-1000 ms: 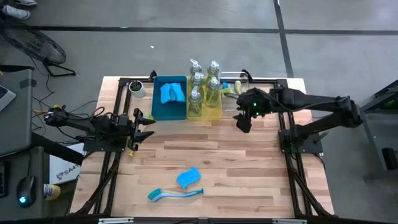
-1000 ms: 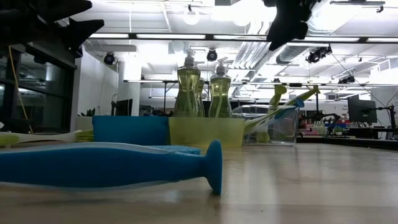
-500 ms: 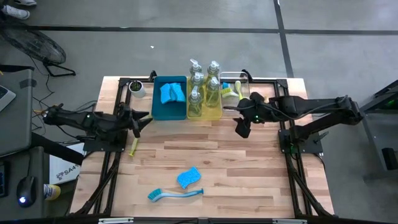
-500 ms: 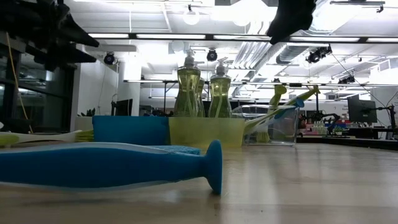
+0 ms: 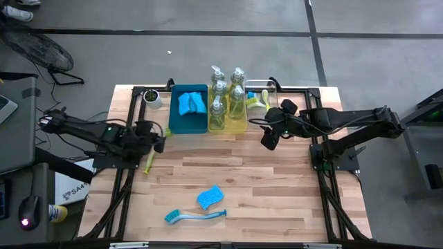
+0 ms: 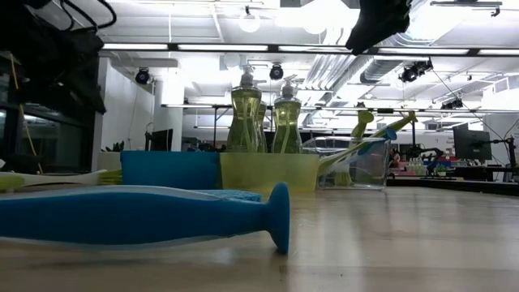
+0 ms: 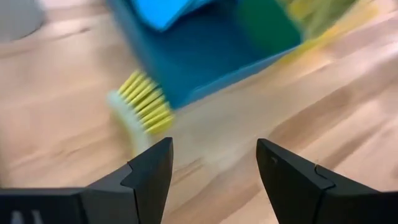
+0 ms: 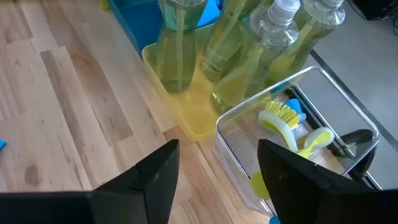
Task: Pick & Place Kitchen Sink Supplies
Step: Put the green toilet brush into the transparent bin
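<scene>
My left gripper (image 5: 159,140) (image 7: 214,155) hangs open at the table's left, slanting down above a yellow-green brush (image 5: 147,163) whose bristle head (image 7: 144,111) lies on the wood beside the blue bin (image 5: 188,111). My right gripper (image 5: 267,142) (image 8: 217,155) hangs open over the table, just near of the yellow bin (image 8: 186,112) of soap bottles (image 5: 227,97) and the clear bin (image 8: 298,124) of brushes. A blue sponge (image 5: 210,197) and a blue brush (image 5: 195,216) lie flat near the front edge. Neither gripper holds anything.
Blue sponges (image 5: 192,102) lie in the blue bin. A small white cup (image 5: 152,97) stands at the far left corner. Bare wood lies between the bins and the blue sponge. Black frame rails (image 5: 131,180) run along both table sides.
My left gripper has tipped from level to slanting down and rolled about its axis, staying over the yellow-green brush, while its arm folded back toward the left edge. My right gripper has turned a little in place. Both stay open.
</scene>
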Tool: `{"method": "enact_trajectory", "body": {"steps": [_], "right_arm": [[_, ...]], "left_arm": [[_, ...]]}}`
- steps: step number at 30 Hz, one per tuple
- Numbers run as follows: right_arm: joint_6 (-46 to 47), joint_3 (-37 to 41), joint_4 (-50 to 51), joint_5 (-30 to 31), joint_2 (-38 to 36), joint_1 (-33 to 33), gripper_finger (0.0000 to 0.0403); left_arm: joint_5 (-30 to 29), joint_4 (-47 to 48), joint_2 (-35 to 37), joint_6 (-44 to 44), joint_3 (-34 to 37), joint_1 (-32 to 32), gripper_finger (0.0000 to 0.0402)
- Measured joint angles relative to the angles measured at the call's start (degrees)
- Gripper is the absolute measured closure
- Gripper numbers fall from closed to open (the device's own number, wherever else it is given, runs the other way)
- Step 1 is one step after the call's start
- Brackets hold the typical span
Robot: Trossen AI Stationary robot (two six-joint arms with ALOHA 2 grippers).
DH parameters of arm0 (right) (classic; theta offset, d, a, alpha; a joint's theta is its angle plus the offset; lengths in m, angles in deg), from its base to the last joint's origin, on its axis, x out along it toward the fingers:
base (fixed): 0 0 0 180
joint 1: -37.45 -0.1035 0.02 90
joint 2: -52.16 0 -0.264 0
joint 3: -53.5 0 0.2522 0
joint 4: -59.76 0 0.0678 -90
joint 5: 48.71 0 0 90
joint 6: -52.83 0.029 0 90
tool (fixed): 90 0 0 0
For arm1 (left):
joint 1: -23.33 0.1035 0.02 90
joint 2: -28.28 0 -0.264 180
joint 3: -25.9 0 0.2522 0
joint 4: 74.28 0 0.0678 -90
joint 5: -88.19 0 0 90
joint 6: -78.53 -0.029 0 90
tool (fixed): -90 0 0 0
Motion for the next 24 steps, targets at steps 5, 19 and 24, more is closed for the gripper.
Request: {"method": "enact_trajectory", "body": {"steps": [5, 19, 24], "right_arm": [[-0.1, 0.0, 0.0, -0.2, 0.0, 0.0, 0.0192], [-3.2, 0.0, -0.2, -0.6, 0.0, 0.0, 0.0192], [-4.0, 0.0, -0.1, -0.9, 0.0, 0.0, 0.0192]], "left_arm": [[6.4, 6.9, -7.4, 3.1, -3.3, 4.7, 0.0174], [28.1, 2.6, -22.7, -15.9, -3.6, 27.3, 0.0174], [31.3, 2.4, -28.2, -19.2, -3.6, 31.2, 0.0174]]}}
